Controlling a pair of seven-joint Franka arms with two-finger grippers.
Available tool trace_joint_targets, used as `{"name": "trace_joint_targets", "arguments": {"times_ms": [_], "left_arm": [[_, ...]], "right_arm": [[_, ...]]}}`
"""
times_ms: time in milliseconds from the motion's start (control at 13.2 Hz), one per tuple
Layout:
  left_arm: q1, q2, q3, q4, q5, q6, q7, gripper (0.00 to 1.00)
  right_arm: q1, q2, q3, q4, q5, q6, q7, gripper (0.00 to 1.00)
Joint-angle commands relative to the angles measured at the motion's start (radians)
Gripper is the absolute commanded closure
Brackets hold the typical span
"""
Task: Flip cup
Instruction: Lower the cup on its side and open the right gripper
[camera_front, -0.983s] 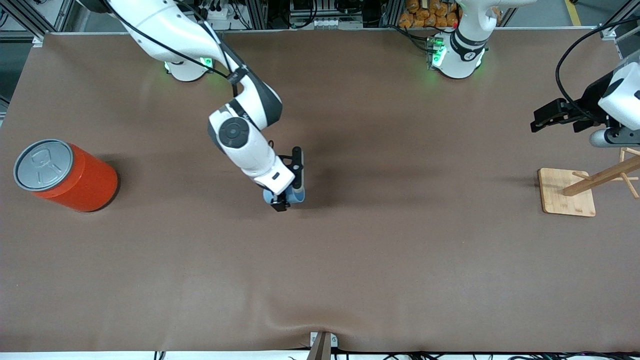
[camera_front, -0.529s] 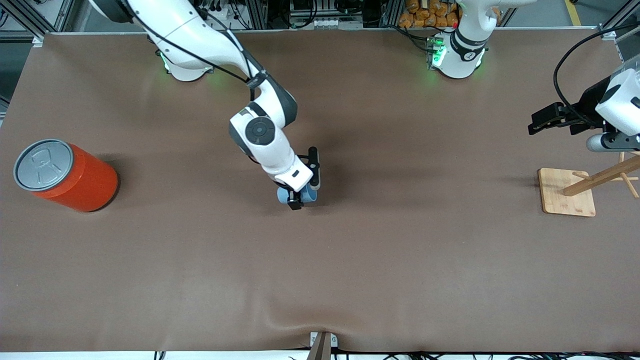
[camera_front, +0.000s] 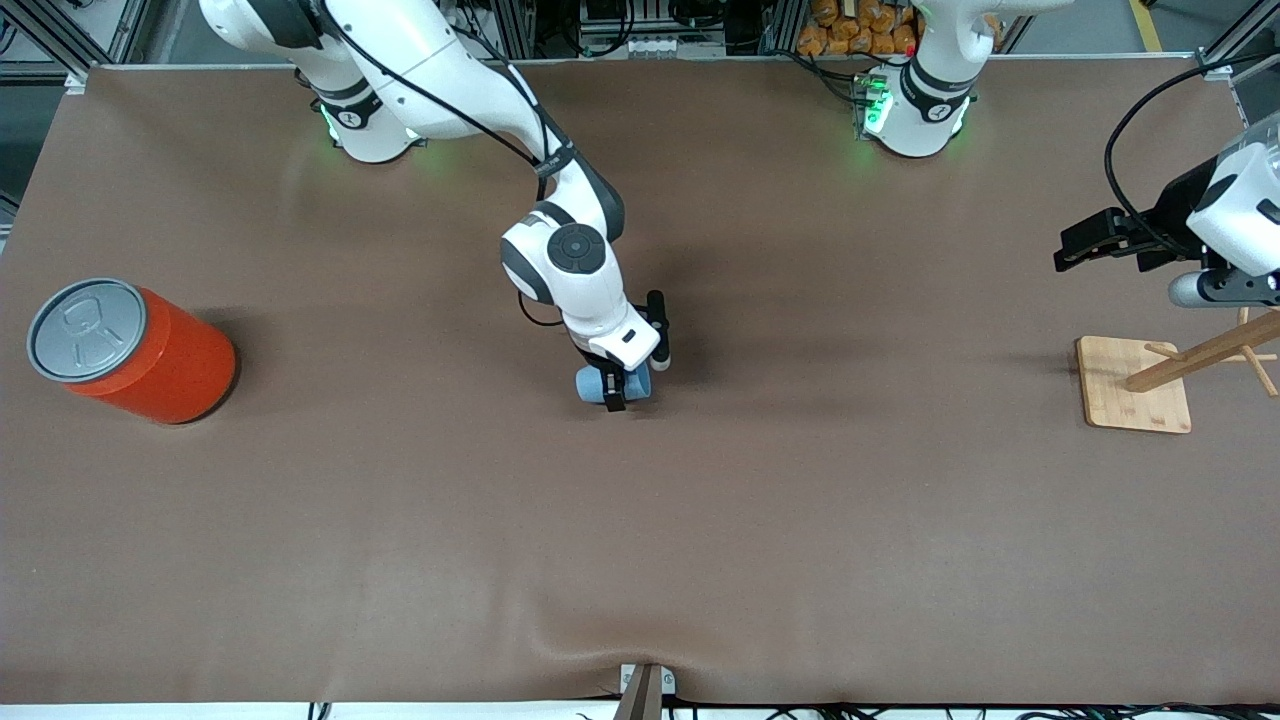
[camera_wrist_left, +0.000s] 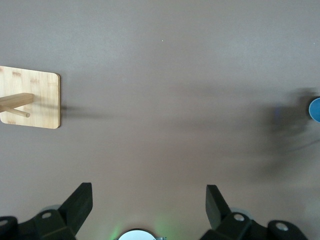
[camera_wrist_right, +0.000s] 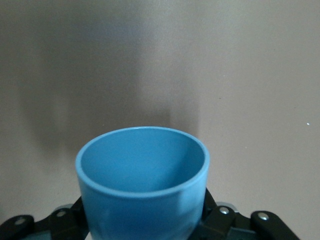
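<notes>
Front view, cup: we see the light-blue cup near the middle of the brown table, partly hidden under the right arm's hand, so we cannot tell from here whether it rests on the cloth.
Front view, right gripper: the right gripper sits around the cup, one dark finger at the cup's side nearer the camera.
Front view, left gripper: the left gripper waits in the air at the left arm's end of the table, above the wooden rack and its square base.
Front view, can: an orange can with a grey top stands at the right arm's end, well apart from the cup.
Left wrist view: we see both fingers spread wide with nothing between them; the rack's base and a sliver of the cup lie on the cloth.
Right wrist view: the cup fills the space between the fingers, its open mouth facing up toward the wrist; we cannot tell whether the pads press it or stand just off its wall.
</notes>
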Motion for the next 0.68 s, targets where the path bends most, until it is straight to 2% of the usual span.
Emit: {"name": "trace_joint_targets", "arguments": {"times_ms": [0,454,605], "left_arm": [[0.006,0.008,-0.002,0.013,-0.015,-0.016,0.02,0.0],[0.0,0.023,-0.002,0.013,-0.025,-0.016,0.02,0.0],[0.001,0.055,-0.002,0.017,-0.109,-0.014,0.018,0.0]], "right_arm": [[0.014,0.019,-0.021,0.03,-0.049,0.019,0.022,0.0],[0.02,-0.015,-0.024,0.032,-0.053,-0.022,0.103,0.0],[0.025,-0.052,-0.023,0.032,-0.053,-0.107,0.175,0.0]]}}
